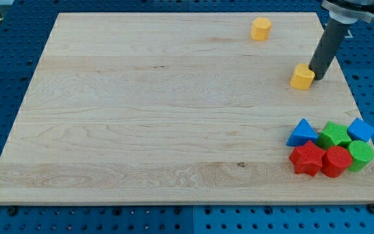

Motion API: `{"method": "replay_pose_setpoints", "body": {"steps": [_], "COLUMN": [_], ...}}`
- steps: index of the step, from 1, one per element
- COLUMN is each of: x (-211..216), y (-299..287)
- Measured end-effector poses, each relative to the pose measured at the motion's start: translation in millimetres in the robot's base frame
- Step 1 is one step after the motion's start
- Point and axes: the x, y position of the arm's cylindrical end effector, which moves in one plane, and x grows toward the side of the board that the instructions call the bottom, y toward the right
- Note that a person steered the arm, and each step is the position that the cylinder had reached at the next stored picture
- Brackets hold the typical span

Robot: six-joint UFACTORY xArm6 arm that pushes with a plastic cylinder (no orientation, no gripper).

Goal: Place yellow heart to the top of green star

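Observation:
The yellow heart lies near the board's right edge, in the upper part of the view. My tip is right against its right side. The green star sits lower down at the right, inside a tight cluster of blocks, well below the heart. The rod rises from the tip toward the view's top right.
A second yellow block, pentagon-like, sits near the top edge. Around the green star are a blue triangle, a blue cube, a green cylinder, a red star and a red rounded block. The board's right edge is close.

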Motion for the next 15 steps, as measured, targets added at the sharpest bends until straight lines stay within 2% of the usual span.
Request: {"method": "replay_pose_setpoints", "body": {"steps": [1,2,3,4,6,7,10,11,12,13,15], "x": [-25.4,-15.1,39.6,60.1,-0.4,-3.3,49.8,36.4,42.6,68.1,64.8], "y": [3.0,-20.7,-7.7,-0.4,-7.9,-40.6,-50.4,-50.4,-38.8,-26.3,-24.2]}}
